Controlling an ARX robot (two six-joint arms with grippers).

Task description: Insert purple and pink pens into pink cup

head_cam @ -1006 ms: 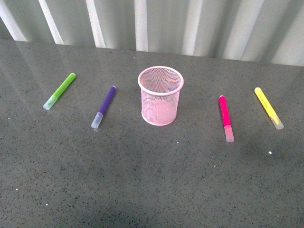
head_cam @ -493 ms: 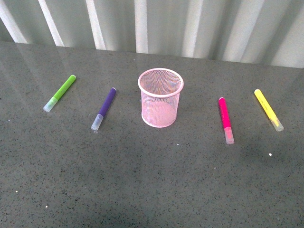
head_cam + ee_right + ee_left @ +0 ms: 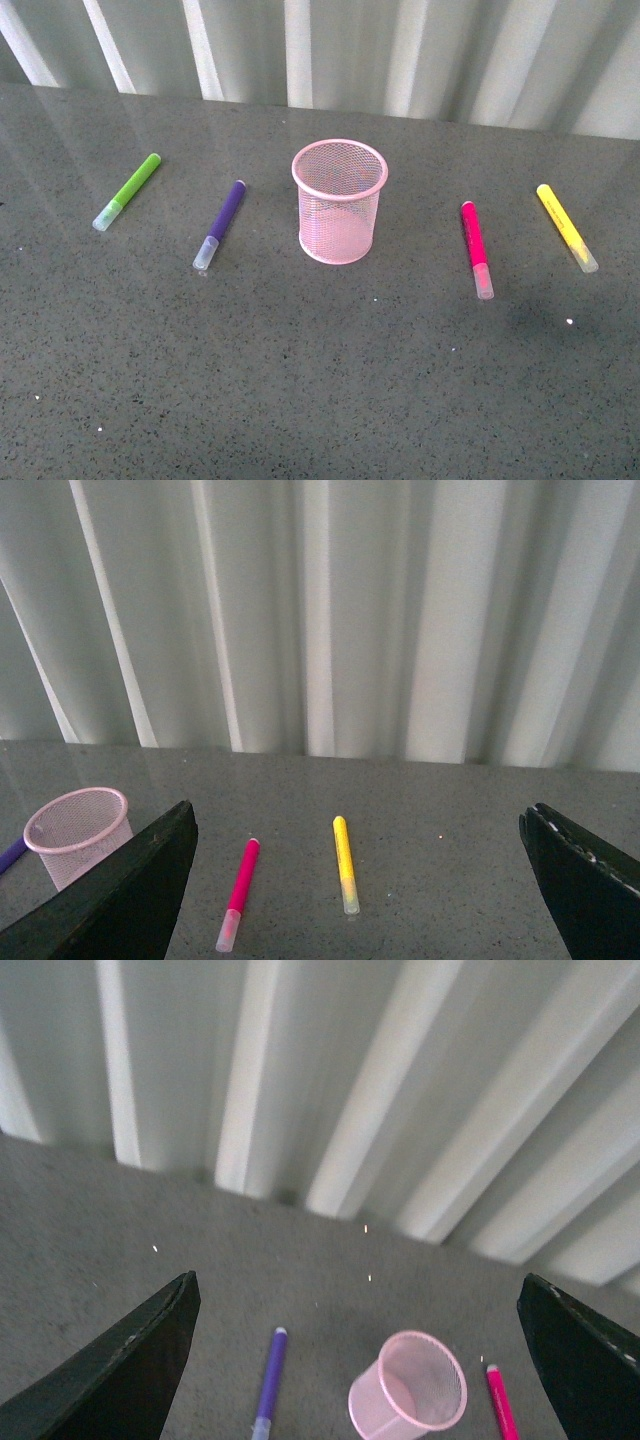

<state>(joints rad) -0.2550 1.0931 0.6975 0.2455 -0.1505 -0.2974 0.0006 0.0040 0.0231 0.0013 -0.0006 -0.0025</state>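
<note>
- The lime-green marker with a clear cap [image 3: 127, 191] lies flat at the far left of the dark grey speckled table [image 3: 300, 380]. Only the front view shows it.
- The dark purple pen with a clear cap [image 3: 220, 224] lies flat between that marker and the cup, touching neither. In the left wrist view the purple pen [image 3: 270, 1385] is cut off by the picture's edge. In the right wrist view only a tiny purple bit [image 3: 10, 855] peeks out beside the cup.
- The round pink cup made of wire mesh [image 3: 339, 202] stands upright in the middle. Both pens lie outside it. The left wrist view shows the pink cup [image 3: 408, 1393] from above. In the right wrist view a dark finger hides part of the pink cup [image 3: 78, 830].
- The bright pink pen with a clear cap [image 3: 476, 249] lies flat to the right of the cup, well apart. It is cut off in the left wrist view [image 3: 501, 1405] and whole in the right wrist view [image 3: 240, 895].
- The yellow marker [image 3: 566, 227] lies at the far right. The right wrist view shows it too [image 3: 345, 875].
- The left claw [image 3: 357, 1285] is spread wide and holds nothing. Only its dark fingers [image 3: 130, 1370] show, in the corners.
- The right claw [image 3: 356, 808] is spread wide too, with nothing in it.
</note>
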